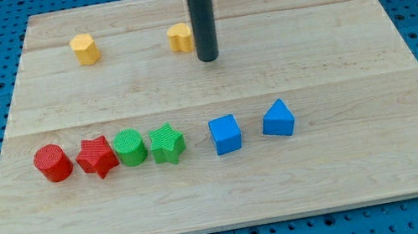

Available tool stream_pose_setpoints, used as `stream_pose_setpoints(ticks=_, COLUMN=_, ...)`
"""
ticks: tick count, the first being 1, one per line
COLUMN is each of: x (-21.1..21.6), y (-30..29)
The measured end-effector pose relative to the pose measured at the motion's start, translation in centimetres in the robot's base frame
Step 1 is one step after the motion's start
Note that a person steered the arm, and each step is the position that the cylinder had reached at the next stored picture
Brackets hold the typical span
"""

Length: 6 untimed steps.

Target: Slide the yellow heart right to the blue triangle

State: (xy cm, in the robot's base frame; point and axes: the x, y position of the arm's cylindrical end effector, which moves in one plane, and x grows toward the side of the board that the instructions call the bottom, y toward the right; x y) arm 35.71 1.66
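A yellow block, likely the heart, lies near the view's top centre, with its right side hidden behind the rod. My tip stands just to its right and slightly below; I cannot tell whether they touch. The blue triangle lies lower and to the right, at the right end of the row of blocks. A second yellow block, roughly hexagonal, lies at the top left.
A row crosses the wooden board from left to right: red cylinder, red star, green cylinder, green star, blue cube. Blue pegboard surrounds the board.
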Motion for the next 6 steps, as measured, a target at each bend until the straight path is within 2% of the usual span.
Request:
stream_pose_setpoints(ticks=2, x=-1.3, y=-6.4)
stream_pose_setpoints(ticks=3, x=-5.4, y=-8.5)
stream_pose_setpoints(ticks=4, x=-6.6, y=-7.9)
stream_pose_setpoints(ticks=6, x=-6.5, y=1.3)
